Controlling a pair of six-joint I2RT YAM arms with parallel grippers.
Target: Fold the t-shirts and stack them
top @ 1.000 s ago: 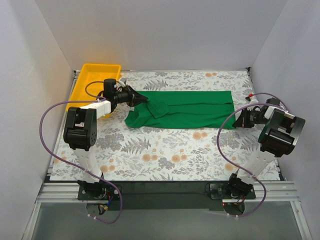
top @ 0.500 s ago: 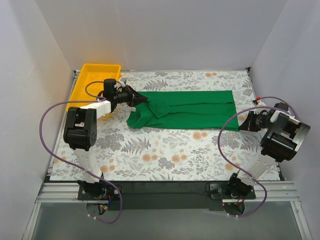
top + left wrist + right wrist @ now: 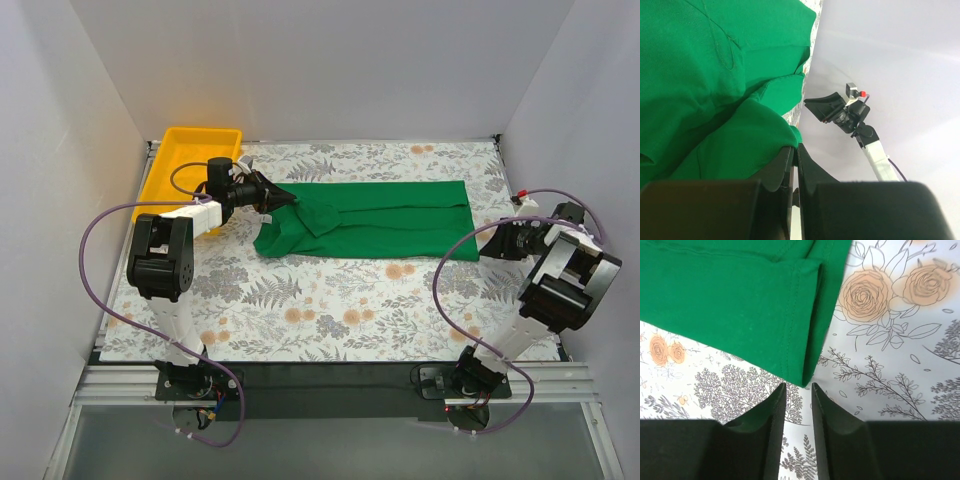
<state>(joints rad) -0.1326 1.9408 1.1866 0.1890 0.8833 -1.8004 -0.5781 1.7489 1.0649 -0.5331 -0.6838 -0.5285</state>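
Observation:
The green t-shirt [image 3: 390,220] lies folded in a long band across the floral mat, with its left end bunched up. My left gripper [image 3: 288,200] is shut on a fold of cloth at that left end. In the left wrist view the fingers [image 3: 795,148] pinch the green cloth [image 3: 715,90]. My right gripper [image 3: 492,243] is just off the shirt's right near corner. In the right wrist view its jaws [image 3: 798,387] stand a little apart and empty, and the hemmed corner [image 3: 801,375] lies just beyond the tips.
A yellow tray [image 3: 170,175] stands at the back left, behind the left gripper. White walls close in the mat on three sides. The right arm [image 3: 850,112] shows in the left wrist view. Purple cables loop beside both arms.
My right arm has drawn back to the right. The shirt's right near corner has shifted slightly right with it. The left gripper holds its place on the cloth.

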